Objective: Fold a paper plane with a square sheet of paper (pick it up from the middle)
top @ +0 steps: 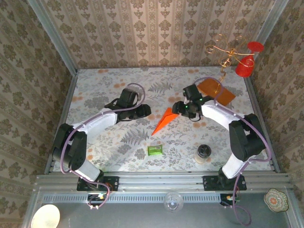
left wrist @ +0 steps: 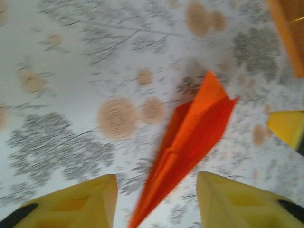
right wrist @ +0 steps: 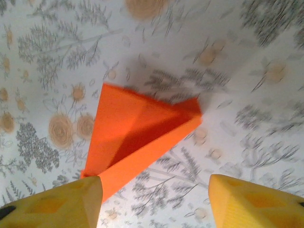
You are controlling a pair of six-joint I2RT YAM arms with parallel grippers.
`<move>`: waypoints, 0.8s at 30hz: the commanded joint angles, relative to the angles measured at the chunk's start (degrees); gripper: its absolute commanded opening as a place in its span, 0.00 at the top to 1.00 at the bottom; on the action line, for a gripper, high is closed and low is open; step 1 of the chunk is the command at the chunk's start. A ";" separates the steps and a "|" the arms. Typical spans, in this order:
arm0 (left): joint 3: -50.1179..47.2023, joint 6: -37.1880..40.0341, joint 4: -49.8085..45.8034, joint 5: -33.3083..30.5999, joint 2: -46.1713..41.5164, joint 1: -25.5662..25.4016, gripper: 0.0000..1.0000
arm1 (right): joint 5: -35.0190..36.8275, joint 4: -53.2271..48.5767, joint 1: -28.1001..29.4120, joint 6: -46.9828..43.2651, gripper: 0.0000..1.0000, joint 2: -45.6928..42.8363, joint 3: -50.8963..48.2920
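The square sheet of paper is folded into a bright orange paper plane [top: 164,120], a narrow pointed dart lying on the floral table between the two arms. My left gripper [top: 146,111] hovers just left of it, and in the left wrist view its yellow fingers [left wrist: 90,202] stand apart on either side of the plane's pointed end [left wrist: 190,137] without touching it. My right gripper [top: 177,109] is at the plane's wide tail. In the right wrist view the plane [right wrist: 137,137] lies beside the left finger [right wrist: 61,204], and the jaws stand wide with nothing held.
A small green packet [top: 155,150] and a small jar [top: 204,153] lie near the front edge. A brownish-orange board [top: 216,92] sits at back right under a gold wire stand [top: 223,47] with a red goblet [top: 244,69]. Patterned walls enclose the table.
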 commanded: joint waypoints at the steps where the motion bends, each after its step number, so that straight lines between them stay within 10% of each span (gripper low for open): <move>1: -2.68 0.26 -2.65 -3.04 -1.76 0.82 0.46 | 3.56 1.43 3.28 6.39 0.33 -1.01 -1.51; 12: -5.71 1.52 -2.17 -3.44 -2.10 1.49 0.27 | 6.41 1.41 8.06 14.19 0.26 7.98 3.23; 24: -5.12 1.17 -1.32 -2.15 0.37 1.67 0.26 | 9.96 3.38 7.89 17.48 0.44 5.36 -1.66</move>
